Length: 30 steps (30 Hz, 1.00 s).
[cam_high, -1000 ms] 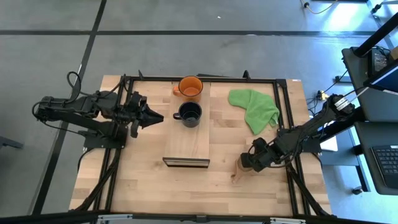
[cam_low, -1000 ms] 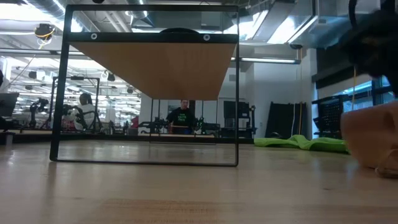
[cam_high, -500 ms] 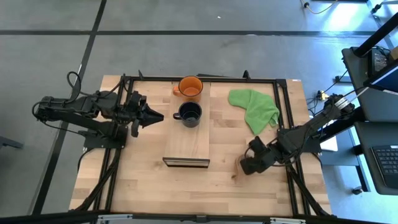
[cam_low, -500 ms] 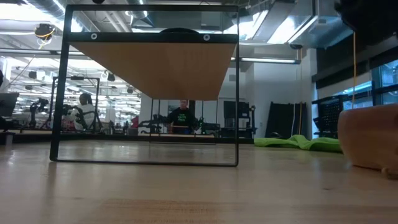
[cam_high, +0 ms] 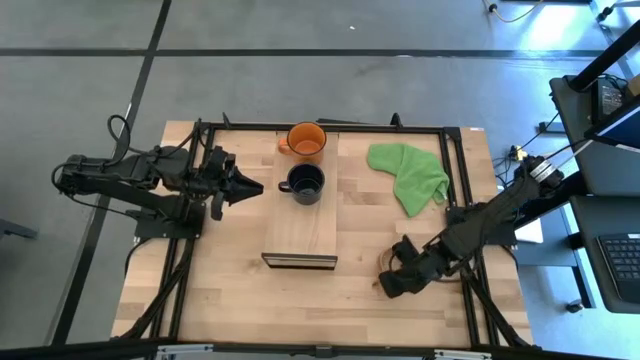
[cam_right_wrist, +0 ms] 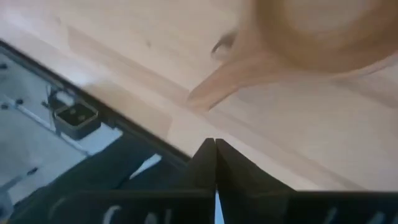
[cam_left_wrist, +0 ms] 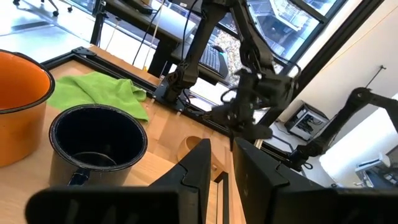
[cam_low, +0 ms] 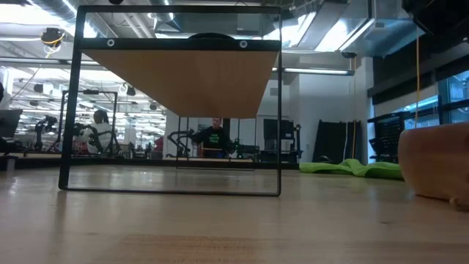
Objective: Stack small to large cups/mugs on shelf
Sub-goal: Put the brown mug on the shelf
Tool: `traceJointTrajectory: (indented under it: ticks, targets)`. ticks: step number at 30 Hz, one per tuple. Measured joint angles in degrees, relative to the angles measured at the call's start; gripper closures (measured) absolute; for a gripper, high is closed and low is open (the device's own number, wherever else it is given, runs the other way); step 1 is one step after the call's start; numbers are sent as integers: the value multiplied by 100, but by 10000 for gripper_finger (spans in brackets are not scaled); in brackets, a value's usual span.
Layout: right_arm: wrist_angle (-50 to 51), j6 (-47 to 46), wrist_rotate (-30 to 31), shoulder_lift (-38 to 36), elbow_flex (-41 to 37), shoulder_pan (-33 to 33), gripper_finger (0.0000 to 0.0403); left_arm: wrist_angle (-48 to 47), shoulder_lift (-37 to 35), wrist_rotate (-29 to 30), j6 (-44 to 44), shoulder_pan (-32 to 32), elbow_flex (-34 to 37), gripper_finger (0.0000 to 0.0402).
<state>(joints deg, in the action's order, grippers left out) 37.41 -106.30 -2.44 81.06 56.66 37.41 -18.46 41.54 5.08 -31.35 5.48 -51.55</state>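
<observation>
The orange mug [cam_high: 305, 139] and the navy mug [cam_high: 303, 184] stand one behind the other on the far half of the shelf [cam_high: 300, 230]. The wooden cup [cam_right_wrist: 311, 31] sits on the table right of the shelf, also seen in the low view [cam_low: 436, 161]. Its handle [cam_right_wrist: 224, 78] points at my right gripper [cam_right_wrist: 214, 146]. That gripper is shut and is moving well above the table, near the handle's free end. In the high view it [cam_high: 385, 285] covers most of the cup. My left gripper [cam_high: 250, 187] waits left of the shelf, level with the navy mug [cam_left_wrist: 93, 149], fingers a narrow gap apart.
A green cloth [cam_high: 408, 175] lies crumpled at the far right of the table. A black frame [cam_high: 450, 135] runs around the work area and stands across the low view [cam_low: 176, 191]. Bare table lies between shelf and wooden cup.
My right gripper has slid toward the table's near edge and slightly left, rising over the wooden cup's place in the high view. The mugs on the shelf and my left arm have kept still.
</observation>
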Motion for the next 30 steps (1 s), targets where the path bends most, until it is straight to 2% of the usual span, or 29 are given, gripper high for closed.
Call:
traceJointTrajectory:
  ticks: [5,15,21,30]
  targets:
    - [-730,4,-172,622,-2,60,399,0,0,-2,-1,0,0,339]
    - [-936,204,-321,1115,-4,68,400,-20,0,-105,-154,0,-2,339]
    - [-1028,585,-335,1414,-4,-243,400,-76,0,-231,-168,0,-2,339]
    - [-1155,1026,160,1388,-4,-848,400,-273,-46,-308,-279,0,-5,339]
